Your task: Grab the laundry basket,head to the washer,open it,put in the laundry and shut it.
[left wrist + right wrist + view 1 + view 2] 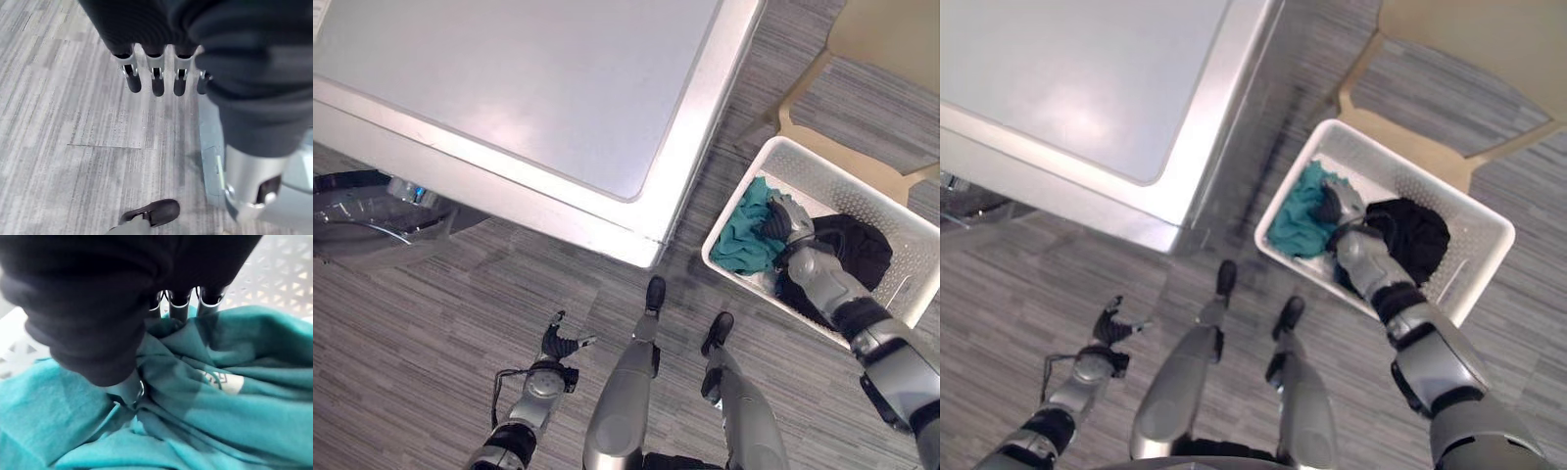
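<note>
Left hand (560,345) hangs low over the striped carpet (431,333), fingers loose and straight, nothing in it. Off to the right, the white laundry basket (901,220) sits on a tan chair just beside the washer's corner. The right hand (1344,211) is down inside it, fingers and thumb dug into the teal shirt (234,396) and bunching it up, looks like a proper grip. A black garment (1420,235) lies next to the teal one. Further back is the washer (529,88) with its door (372,211) swung open, and the chair's backrest stands behind the basket.
</note>
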{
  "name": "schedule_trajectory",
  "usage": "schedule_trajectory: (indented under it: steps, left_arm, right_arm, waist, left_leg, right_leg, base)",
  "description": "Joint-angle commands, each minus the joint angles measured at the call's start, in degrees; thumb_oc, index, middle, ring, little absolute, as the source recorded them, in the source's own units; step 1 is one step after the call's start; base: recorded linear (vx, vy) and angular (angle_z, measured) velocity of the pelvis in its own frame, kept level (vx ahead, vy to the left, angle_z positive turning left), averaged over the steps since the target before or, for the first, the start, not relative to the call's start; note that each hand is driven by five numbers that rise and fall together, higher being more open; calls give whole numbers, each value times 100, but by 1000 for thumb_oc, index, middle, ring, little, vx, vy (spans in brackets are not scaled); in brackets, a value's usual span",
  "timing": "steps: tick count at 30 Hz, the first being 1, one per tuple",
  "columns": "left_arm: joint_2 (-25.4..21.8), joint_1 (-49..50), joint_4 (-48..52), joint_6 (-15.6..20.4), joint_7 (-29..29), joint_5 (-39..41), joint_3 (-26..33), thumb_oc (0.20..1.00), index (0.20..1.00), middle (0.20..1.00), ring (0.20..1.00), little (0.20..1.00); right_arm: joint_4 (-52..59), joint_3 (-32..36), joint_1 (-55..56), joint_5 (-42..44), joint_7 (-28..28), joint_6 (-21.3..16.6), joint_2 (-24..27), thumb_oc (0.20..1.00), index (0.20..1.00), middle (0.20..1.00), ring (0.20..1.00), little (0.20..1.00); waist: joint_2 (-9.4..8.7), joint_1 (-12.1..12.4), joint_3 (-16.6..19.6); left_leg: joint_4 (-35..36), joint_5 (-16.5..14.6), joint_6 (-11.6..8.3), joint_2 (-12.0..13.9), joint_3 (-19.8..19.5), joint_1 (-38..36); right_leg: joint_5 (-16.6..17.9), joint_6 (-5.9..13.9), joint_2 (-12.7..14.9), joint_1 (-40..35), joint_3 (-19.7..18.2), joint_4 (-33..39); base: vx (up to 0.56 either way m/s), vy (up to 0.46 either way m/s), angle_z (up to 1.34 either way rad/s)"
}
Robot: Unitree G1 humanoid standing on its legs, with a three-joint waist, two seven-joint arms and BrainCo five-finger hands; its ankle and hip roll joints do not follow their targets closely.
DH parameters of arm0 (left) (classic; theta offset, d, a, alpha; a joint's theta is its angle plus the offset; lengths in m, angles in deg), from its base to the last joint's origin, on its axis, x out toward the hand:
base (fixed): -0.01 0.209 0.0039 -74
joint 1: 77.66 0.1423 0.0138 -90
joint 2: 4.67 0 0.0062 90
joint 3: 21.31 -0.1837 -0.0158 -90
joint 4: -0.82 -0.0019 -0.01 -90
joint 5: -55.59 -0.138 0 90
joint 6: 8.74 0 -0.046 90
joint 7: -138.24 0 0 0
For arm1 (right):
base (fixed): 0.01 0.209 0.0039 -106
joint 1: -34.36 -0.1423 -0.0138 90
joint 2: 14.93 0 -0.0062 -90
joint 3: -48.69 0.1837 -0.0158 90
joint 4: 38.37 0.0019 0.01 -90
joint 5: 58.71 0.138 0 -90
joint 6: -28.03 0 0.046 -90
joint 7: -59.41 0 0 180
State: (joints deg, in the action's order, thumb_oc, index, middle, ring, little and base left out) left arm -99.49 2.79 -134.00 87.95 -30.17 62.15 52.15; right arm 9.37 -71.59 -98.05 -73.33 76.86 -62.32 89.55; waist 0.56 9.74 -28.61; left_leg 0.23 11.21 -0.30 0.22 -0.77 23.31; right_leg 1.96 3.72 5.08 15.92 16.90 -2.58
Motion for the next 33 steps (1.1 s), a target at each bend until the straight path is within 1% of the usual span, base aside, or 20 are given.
schedule_trajectory:
  steps: [1,6,7,8,9,12,14,17,18,20,21,22,24,25,26,27,28,29,30,33]
  left_arm:
    - [38,74,72,40,119,84,-29,1000,1000,1000,1000,1000]
    - [102,226,241,-30,-1,78,45,1000,1000,1000,1000,1000]
    - [94,357,373,-68,-76,24,116,1000,1000,1000,1000,1000]
    - [92,361,376,-69,-77,25,113,1000,1000,1000,1000,1000]
    - [39,517,540,-109,-122,-3,253,1000,1000,1000,1000,1000]
    - [-12,707,676,-153,-194,-27,367,1000,1000,1000,1000,1000]
    - [-80,1024,972,-170,-253,-26,592,1000,1000,1000,1000,1000]
    - [-122,1237,1136,-196,-288,-87,687,1000,1000,1000,1000,1000]
    - [-174,1321,1283,-189,-307,-154,717,1000,1000,1000,1000,1000]
    - [-251,1311,1487,-164,-322,-171,758,1000,1000,1000,1000,1000]
    - [-252,1311,1489,-165,-323,-170,758,1000,1000,1000,1000,1000]
    - [-323,1334,1702,-126,-335,-191,830,1000,1000,1000,1000,1000]
    - [-397,1390,1896,-72,-336,-170,891,1000,1000,1000,1000,1000]
    - [-428,1408,1974,-60,-353,-167,893,1000,1000,1000,1000,1000]
    - [-437,1459,2172,-18,-354,-124,885,1000,1000,1000,1000,1000]
    - [-449,1487,2280,-13,-373,-103,893,1000,1000,1000,1000,1000]
    - [-460,1503,2418,23,-358,-52,909,1000,1000,1000,1000,1000]
    - [-462,1508,2426,18,-359,-51,914,1000,1000,1000,1000,1000]
    - [-421,1485,2617,69,-371,20,853,1000,1000,1000,1000,1000]
    - [-383,1438,2852,127,-435,96,783,1000,1000,1000,1000,1000]
  right_arm:
    - [703,498,400,735,225,-373,-26,200,200,200,200,200]
    - [1448,1161,1018,1324,256,-552,-284,200,200,200,200,200]
    - [1899,1480,1354,1615,200,-680,-433,200,200,200,200,200]
    - [1908,1484,1363,1614,199,-675,-433,200,200,200,200,200]
    - [2533,1791,1738,1923,56,-814,-548,200,200,200,200,200]
    - [2931,1954,2087,2053,-119,-889,-612,200,200,200,200,200]
    - [3585,2077,2462,2239,-483,-977,-673,200,200,200,200,200]
    - [3942,2065,2718,2340,-747,-974,-718,200,200,200,200,200]
    - [4236,2120,3036,2423,-956,-1032,-758,200,200,200,200,200]
    - [4463,2138,3307,2495,-1107,-1100,-818,200,200,200,200,200]
    - [4465,2139,3308,2495,-1108,-1099,-819,200,200,200,200,200]
    - [4656,2175,3524,2459,-1216,-1181,-802,200,200,200,200,200]
    - [4845,2250,3713,2363,-1268,-1211,-813,200,200,200,200,200]
    - [4859,2263,3756,2337,-1266,-1220,-808,200,200,200,200,200]
    - [4878,2248,3740,2308,-1271,-1215,-798,200,200,200,200,200]
    - [4892,2226,3710,2277,-1239,-1226,-793,200,200,200,200,200]
    - [4876,2173,3639,2294,-1251,-1227,-770,200,200,200,200,200]
    - [4869,2169,3634,2295,-1250,-1231,-770,200,200,200,200,200]
    - [4886,2076,3505,2342,-1215,-1291,-700,200,200,200,200,200]
    - [4915,2062,3423,2350,-1210,-1290,-555,200,200,200,200,200]
  waist:
    - [-135,-79,292]
    - [-140,-197,509]
    - [-157,-273,664]
    - [-158,-269,662]
    - [-194,-372,848]
    - [-237,-451,1048]
    - [-296,-540,1262]
    - [-304,-544,1357]
    - [-278,-592,1391]
    - [-238,-660,1332]
    - [-237,-656,1351]
    - [-204,-669,1381]
    - [-230,-617,1498]
    - [-245,-568,1577]
    - [-264,-518,1622]
    - [-287,-487,1660]
    - [-283,-426,1661]
    - [-281,-436,1671]
    - [-185,-359,1658]
    - [-80,-369,1580]
  left_leg:
    - [-136,-553,-159,-100,202,-97]
    - [27,-588,-149,-96,256,-417]
    - [75,-640,-130,-99,282,-610]
    - [80,-640,-130,-99,283,-619]
    - [107,-737,-89,-110,349,-872]
    - [124,-808,-44,-122,398,-1093]
    - [112,-952,21,-131,530,-1418]
    - [160,-1029,75,-132,651,-1694]
    - [152,-1044,94,-100,667,-1809]
    - [58,-1007,123,-71,535,-1799]
    - [57,-995,122,-67,538,-1771]
    - [-16,-954,122,-43,422,-1742]
    - [-59,-874,74,-42,219,-1634]
    - [-76,-830,51,-36,143,-1542]
    - [-126,-772,-8,-41,28,-1432]
    - [-138,-612,-117,-27,-56,-1243]
    - [-134,-425,-241,16,-80,-1088]
    - [-130,-418,-245,20,-88,-1077]
    - [30,40,-508,122,-191,-759]
    - [304,252,-620,166,-145,-644]
  right_leg:
    - [-95,319,273,269,-267,-273]
    - [-74,360,293,20,-300,-167]
    - [-81,384,305,-148,-323,-131]
    - [-80,384,305,-156,-324,-128]
    - [-77,419,317,-363,-353,-91]
    - [-61,440,328,-539,-383,-38]
    - [-63,500,331,-742,-479,-49]
    - [-59,548,339,-857,-542,-114]
    - [-129,583,341,-866,-656,-406]
    - [-342,600,175,-831,-1028,-963]
    - [-323,598,170,-806,-1031,-953]
    - [-554,525,35,-920,-1256,-1348]
    - [-637,474,-51,-1079,-1442,-1622]
    - [-734,430,-90,-1220,-1514,-1476]
    - [-964,323,-148,-1387,-1572,-1247]
    - [-1128,242,-265,-1564,-1614,-939]
    - [-1154,195,-317,-1622,-1604,-715]
    - [-1139,191,-322,-1623,-1596,-692]
    - [-1184,43,-532,-1600,-1555,-335]
    - [-1091,5,-616,-1532,-1367,-203]
  base:
    - [-4,16,-6]
    - [30,19,-3]
    - [44,18,-10]
    - [98,60,-13]
    - [92,61,-12]
    - [101,75,-8]
    - [72,117,-11]
    - [20,67,-44]
    - [-43,-9,-58]
    - [-85,-38,-17]
    - [-124,-105,22]
    - [-120,-142,39]
    - [-150,-248,51]
    - [-144,-263,61]
    - [-180,-281,95]
    - [-228,-308,94]
    - [-180,-228,89]
    - [-294,-283,51]
    - [-289,-267,59]
    - [-287,-177,75]
